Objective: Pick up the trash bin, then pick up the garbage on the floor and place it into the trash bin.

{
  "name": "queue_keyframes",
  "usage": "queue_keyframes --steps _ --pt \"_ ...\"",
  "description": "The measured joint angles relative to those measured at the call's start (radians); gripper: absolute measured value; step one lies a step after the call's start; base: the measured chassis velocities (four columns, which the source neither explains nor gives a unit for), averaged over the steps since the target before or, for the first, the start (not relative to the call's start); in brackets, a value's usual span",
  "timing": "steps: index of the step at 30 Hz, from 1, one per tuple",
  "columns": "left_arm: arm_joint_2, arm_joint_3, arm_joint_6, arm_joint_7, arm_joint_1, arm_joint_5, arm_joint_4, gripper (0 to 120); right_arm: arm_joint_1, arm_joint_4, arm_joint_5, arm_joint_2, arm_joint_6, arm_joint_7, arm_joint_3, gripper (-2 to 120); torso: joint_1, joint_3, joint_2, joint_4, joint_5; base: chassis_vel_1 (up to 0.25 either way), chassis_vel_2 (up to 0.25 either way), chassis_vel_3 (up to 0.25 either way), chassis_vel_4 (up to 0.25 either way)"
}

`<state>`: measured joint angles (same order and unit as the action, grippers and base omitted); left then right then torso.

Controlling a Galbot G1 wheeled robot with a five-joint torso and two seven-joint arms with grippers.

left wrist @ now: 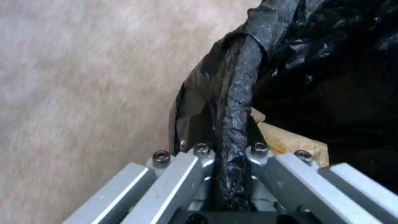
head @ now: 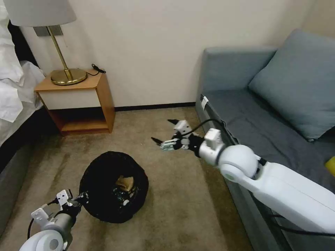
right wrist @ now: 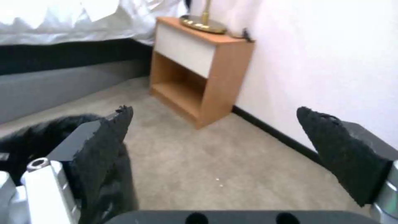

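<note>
The trash bin (head: pixel 101 167), black wire mesh with a black liner, hangs tilted low over the beige carpet floor (head: pixel 174 198), its mouth facing up toward me. My left gripper (head: pixel 82 198) is shut on its near-left rim; the left wrist view shows the gripper (left wrist: pixel 231 149) clamping the liner-wrapped rim (left wrist: pixel 238 93). Garbage lies inside the bin: a crumpled tan paper bag (head: pixel 125 182) (left wrist: pixel 286 140). My right gripper (head: pixel 162 130) (right wrist: pixel 214 110) hovers open and empty above the carpet beyond the bin, next to the sofa front. The bin's black edge (right wrist: pixel 37 137) shows beside one right finger.
A grey-blue sofa (head: pixel 251 115) with a cushion fills the right side. A wooden nightstand (head: pixel 80 101) (right wrist: pixel 199 71) with a brass lamp (head: pixel 66 75) stands against the far wall. A bed (head: pixel 14 87) with white linen runs along the left.
</note>
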<state>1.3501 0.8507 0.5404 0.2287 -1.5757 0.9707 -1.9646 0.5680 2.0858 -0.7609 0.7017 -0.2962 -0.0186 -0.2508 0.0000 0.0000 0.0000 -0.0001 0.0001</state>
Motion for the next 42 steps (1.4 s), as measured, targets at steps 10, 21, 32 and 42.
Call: queue_keyframes --steps 10,21,32,42 --pt "-0.007 -0.010 0.045 0.105 0.024 0.048 0.018 1 0.326 0.164 -0.061 -0.073 -0.041 -0.160 0.274 100 0.000 0.000 0.000 -0.0002 0.0000 0.000 0.000 0.000 0.000" --pt "-0.023 -0.005 0.043 0.116 0.037 0.050 0.022 37 0.555 0.216 -0.048 0.067 -0.052 -0.378 0.438 100 0.000 0.000 0.000 -0.0003 0.0000 0.000 0.000 0.000 0.000" --pt "-0.002 0.041 0.053 0.147 0.009 0.065 -0.010 80 0.673 0.232 -0.005 0.158 -0.041 -0.410 0.509 100 0.000 0.000 0.000 0.0000 -0.0002 0.000 0.000 0.000 0.000" --pt "0.003 0.096 -0.009 0.063 -0.066 -0.149 -0.164 100 0.785 0.268 0.101 0.218 -0.023 -0.398 0.605 100 0.000 0.000 0.000 0.0002 0.0000 0.000 0.000 0.000 0.000"
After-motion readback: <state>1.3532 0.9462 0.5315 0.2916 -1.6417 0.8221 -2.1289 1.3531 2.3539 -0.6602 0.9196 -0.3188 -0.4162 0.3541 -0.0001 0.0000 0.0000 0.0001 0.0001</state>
